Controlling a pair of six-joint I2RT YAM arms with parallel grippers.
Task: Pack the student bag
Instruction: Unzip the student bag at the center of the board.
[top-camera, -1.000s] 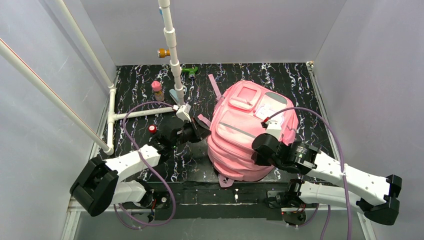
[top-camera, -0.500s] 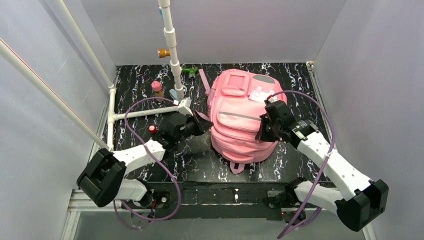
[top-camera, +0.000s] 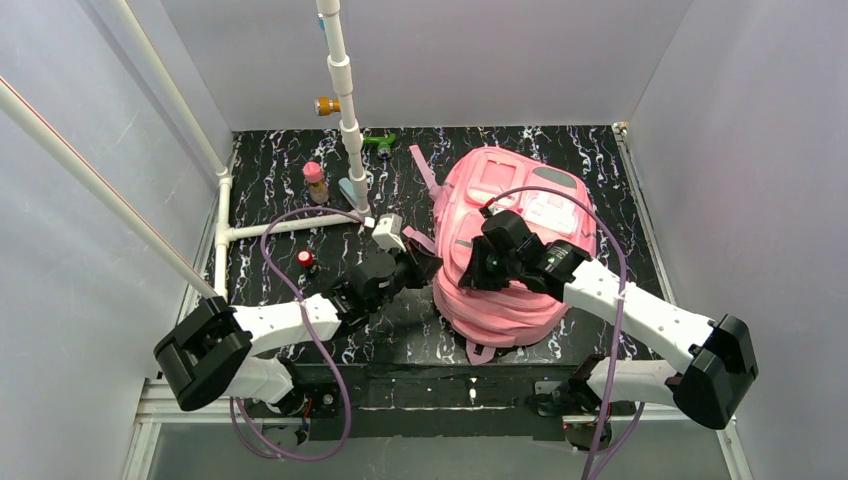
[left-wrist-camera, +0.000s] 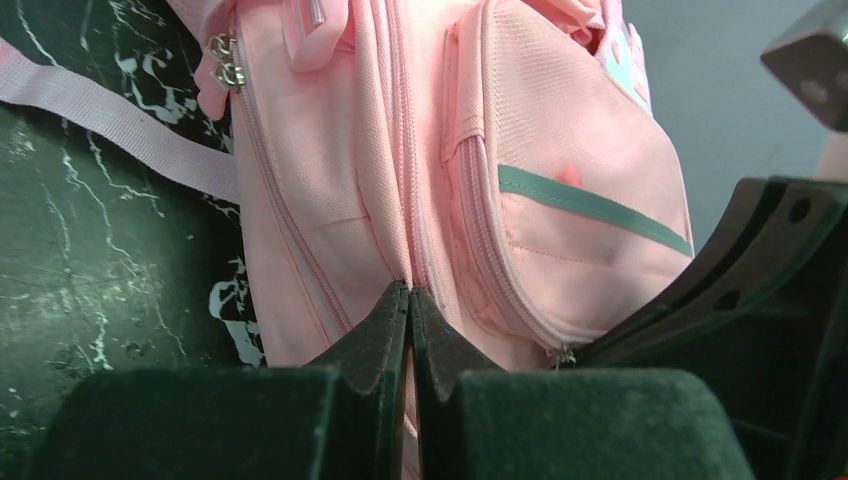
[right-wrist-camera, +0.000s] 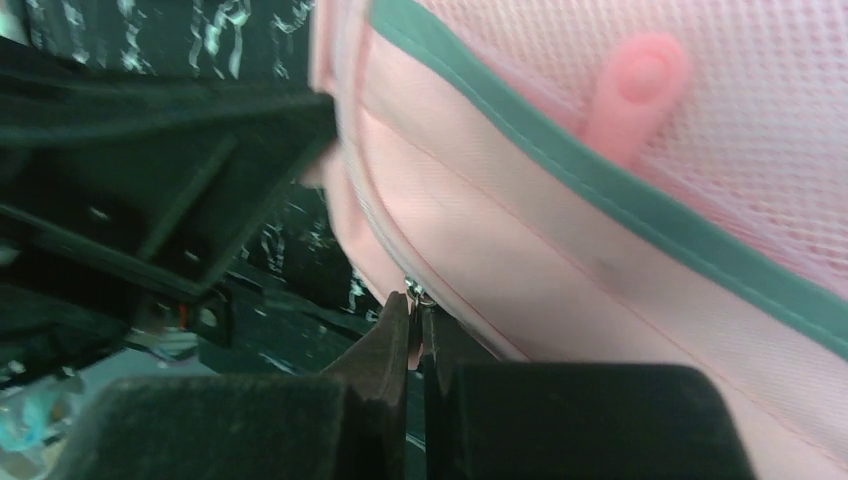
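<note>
The student bag (top-camera: 500, 185), a large pink backpack, lies on the black marbled table, right of centre. My left gripper (top-camera: 430, 266) is at the bag's left side, shut and pinching a fold of pink fabric beside a zip seam; the left wrist view shows the bag (left-wrist-camera: 560, 150) and the shut left gripper (left-wrist-camera: 412, 296). My right gripper (top-camera: 471, 276) reaches over the bag from the right and is shut on a small metal zip pull (right-wrist-camera: 414, 293) at the bag's edge (right-wrist-camera: 600, 250). The two grippers are close together.
A white pipe frame (top-camera: 345, 120) stands at the back left. Near it are a pink-capped bottle (top-camera: 315, 181), a small red item (top-camera: 305, 258), a green item (top-camera: 380, 142) and a brass-coloured knob (top-camera: 325, 105). Grey walls enclose the table. A pink strap (top-camera: 428, 172) trails behind the bag.
My right gripper has swung left across the bag to its left edge. My left gripper has moved right and nearer. The bag has shifted and bunched between them.
</note>
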